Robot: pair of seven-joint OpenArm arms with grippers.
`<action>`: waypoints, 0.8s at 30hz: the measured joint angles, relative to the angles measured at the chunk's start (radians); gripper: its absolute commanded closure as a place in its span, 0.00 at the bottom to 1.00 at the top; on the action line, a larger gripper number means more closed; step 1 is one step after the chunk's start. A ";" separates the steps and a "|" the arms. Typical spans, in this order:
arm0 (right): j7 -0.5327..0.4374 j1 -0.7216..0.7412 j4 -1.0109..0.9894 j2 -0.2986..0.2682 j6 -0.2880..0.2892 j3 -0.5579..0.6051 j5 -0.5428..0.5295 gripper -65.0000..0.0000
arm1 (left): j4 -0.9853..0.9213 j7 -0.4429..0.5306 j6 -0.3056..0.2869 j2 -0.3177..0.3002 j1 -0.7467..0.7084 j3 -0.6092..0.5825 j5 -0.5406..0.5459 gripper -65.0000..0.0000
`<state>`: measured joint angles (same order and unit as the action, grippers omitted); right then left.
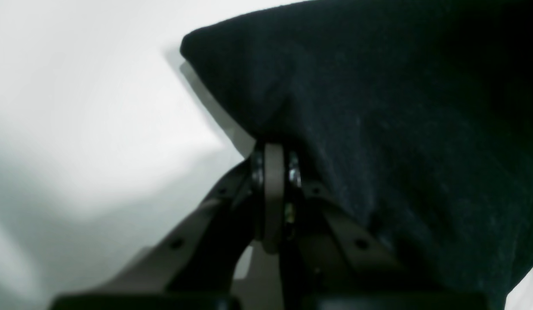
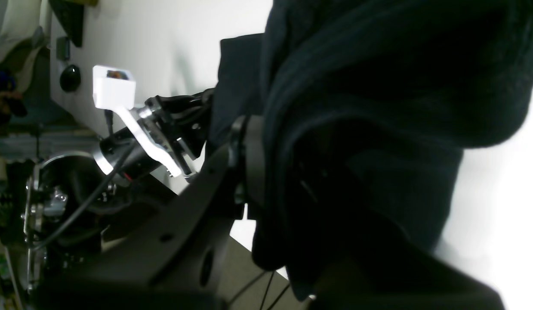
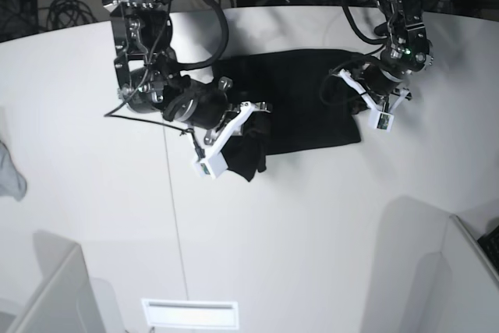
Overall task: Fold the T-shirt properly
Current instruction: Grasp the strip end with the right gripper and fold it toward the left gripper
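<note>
Black cloth fills much of both wrist views: the T-shirt [image 3: 300,103] lies spread on the white table [image 3: 312,224] between the two arms, plain side up, with one end bunched and lifted at the base view's left. No print, label or writing can be read on it anywhere.

The left gripper [image 1: 272,148] has its jaws pressed together, and the dark fabric's edge runs right down into them, so it is clamped on a corner of the T-shirt. In the base view this gripper [image 3: 360,93] sits at the shirt's right edge, low over the table.

The right gripper [image 2: 253,129] is nearly closed, with thick folds of the shirt draped over and round its fingers; it grips a gathered bunch of the cloth. In the base view that bunch hangs just beside the white camera mount at the shirt's left end, raised well off the table.

A small grey cloth scrap [image 3: 9,173] lies at the table's far left edge, well apart from the shirt.
</note>
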<state>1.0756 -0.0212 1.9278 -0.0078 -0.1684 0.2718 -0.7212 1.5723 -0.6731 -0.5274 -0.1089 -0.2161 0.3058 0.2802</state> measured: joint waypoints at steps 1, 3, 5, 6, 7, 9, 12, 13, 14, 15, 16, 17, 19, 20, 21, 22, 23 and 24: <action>-0.008 0.000 0.000 0.000 0.000 0.013 0.000 1.00 | 0.000 0.000 0.000 0.000 0.000 0.000 0.000 1.00; -0.023 0.000 -0.002 0.002 0.000 0.043 0.000 1.00 | 0.000 0.000 0.000 0.000 0.000 0.000 0.000 1.00; -0.037 0.000 -0.004 0.014 -0.001 0.071 0.004 1.00 | 0.000 0.000 0.000 -0.002 0.000 -0.002 0.000 1.00; -0.037 0.001 -0.004 0.018 0.000 0.080 -0.001 1.00 | 0.000 0.000 0.000 -0.002 0.000 -0.002 0.000 1.00; -0.039 0.000 -0.004 0.022 0.000 0.092 -0.003 1.00 | 0.000 0.000 0.000 -0.002 0.000 -0.002 0.000 1.00; -0.042 0.000 -0.004 0.026 0.000 0.116 -0.003 1.00 | 0.001 0.000 0.000 -0.002 0.000 -0.002 0.000 1.00; -0.048 -0.006 -0.022 0.036 0.000 0.132 -0.008 1.00 | 0.001 -0.001 0.000 -0.002 -0.001 0.001 0.000 1.00; -0.048 -0.011 -0.037 0.043 0.000 0.131 -0.002 1.00 | 0.001 0.000 0.000 -0.002 -0.002 0.001 0.001 1.00; -0.053 -0.014 -0.052 0.047 -0.003 0.132 0.003 1.00 | 0.001 0.000 0.000 -0.002 -0.003 0.001 0.001 1.00; -0.059 -0.014 -0.065 0.049 -0.004 0.132 0.003 1.00 | 0.001 0.000 0.000 -0.002 -0.004 0.001 0.001 1.00; -0.063 -0.014 -0.072 0.053 -0.004 0.132 0.003 1.00 | 0.001 0.000 0.000 -0.002 -0.004 0.001 0.001 1.00; -0.071 -0.013 -0.080 0.057 -0.004 0.132 0.003 1.00 | 0.001 0.000 0.000 -0.002 -0.005 0.000 0.000 1.00; -0.084 -0.012 -0.093 0.060 -0.005 0.142 0.005 1.00 | 0.003 0.001 0.000 -0.003 -0.006 -0.002 0.001 1.00; -0.082 -0.011 -0.097 0.060 -0.005 0.157 0.006 1.00 | 0.003 0.000 0.000 -0.002 -0.006 -0.002 0.001 1.00; -0.082 -0.010 -0.098 0.060 -0.005 0.174 0.008 1.00 | 0.003 0.000 0.000 -0.002 -0.006 -0.002 0.000 1.00; -0.092 -0.010 -0.098 0.061 -0.005 0.188 -0.002 1.00 | 0.002 0.001 0.000 0.000 -0.005 -0.002 0.000 1.00; -0.109 -0.010 -0.098 0.062 -0.005 0.196 -0.008 1.00 | 0.001 0.001 0.000 0.001 -0.003 -0.002 0.001 1.00; -0.124 -0.010 -0.098 0.063 -0.005 0.198 -0.007 1.00 | 0.001 0.000 0.000 0.001 -0.003 -0.002 0.000 1.00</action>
<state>0.9520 -0.0311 1.8297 0.0551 -0.1730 0.4698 -0.7280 1.5730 -0.6727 -0.5274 -0.1081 -0.2188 0.3038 0.2806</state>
